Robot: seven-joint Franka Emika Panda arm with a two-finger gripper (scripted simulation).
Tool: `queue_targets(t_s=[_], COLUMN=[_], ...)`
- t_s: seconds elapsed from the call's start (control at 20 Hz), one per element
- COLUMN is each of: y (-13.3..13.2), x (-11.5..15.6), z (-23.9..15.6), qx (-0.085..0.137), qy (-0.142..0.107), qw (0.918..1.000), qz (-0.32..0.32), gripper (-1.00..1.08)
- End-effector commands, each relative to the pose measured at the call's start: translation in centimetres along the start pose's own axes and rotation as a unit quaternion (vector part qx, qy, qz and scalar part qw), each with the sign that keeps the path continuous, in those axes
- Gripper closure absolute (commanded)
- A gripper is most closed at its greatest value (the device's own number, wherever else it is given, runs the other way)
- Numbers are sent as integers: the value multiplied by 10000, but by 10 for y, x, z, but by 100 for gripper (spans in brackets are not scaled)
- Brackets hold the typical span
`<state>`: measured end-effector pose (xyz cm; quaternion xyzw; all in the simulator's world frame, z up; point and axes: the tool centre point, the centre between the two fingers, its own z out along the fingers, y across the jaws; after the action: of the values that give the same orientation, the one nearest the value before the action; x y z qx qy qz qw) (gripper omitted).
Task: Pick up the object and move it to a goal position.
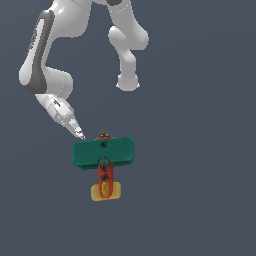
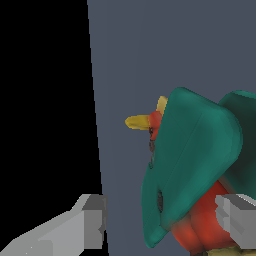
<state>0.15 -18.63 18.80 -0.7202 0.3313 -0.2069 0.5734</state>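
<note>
Exterior view: the toy airplane [image 1: 103, 159] lies flat mid-worktop, with the gripper [image 1: 79, 134] touching or just beside one corner of its teal wing [image 1: 103, 151]. Wrist view: the jaws stand apart, wing between the fingers [image 2: 90, 220]. I judge this the reach step; next, centring and closing.

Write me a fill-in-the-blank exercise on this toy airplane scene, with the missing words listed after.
1. The toy airplane's broad wing is colored ____.
2. Its tail is colored ____.
3. In the wrist view the fingers of the pincer stand apart, so the pincer is ____.
4. The arm's casing is mostly ____.

Missing words: teal-green; yellow; open; white
</note>
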Motion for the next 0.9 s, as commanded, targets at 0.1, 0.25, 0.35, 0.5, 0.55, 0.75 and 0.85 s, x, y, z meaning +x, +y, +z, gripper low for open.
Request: queue_targets(t_s=[0.1,0.25,0.35,0.5,0.55,0.75,0.85], y=[13,20,23,28,29,32,33], x=[-1,-1,0,1,1,3,4], z=[3,5,6,8,8,9,9], qx=[-48,-65,-70,-70,-68,-53,-43], qy=[8,26,45,81,95,152,180], qw=[10000,10000,10000,9999,9999,9999,9998], qz=[31,39,39,32,29,11,2], gripper=[-60,-60,-60,-60,-60,-60,-60])
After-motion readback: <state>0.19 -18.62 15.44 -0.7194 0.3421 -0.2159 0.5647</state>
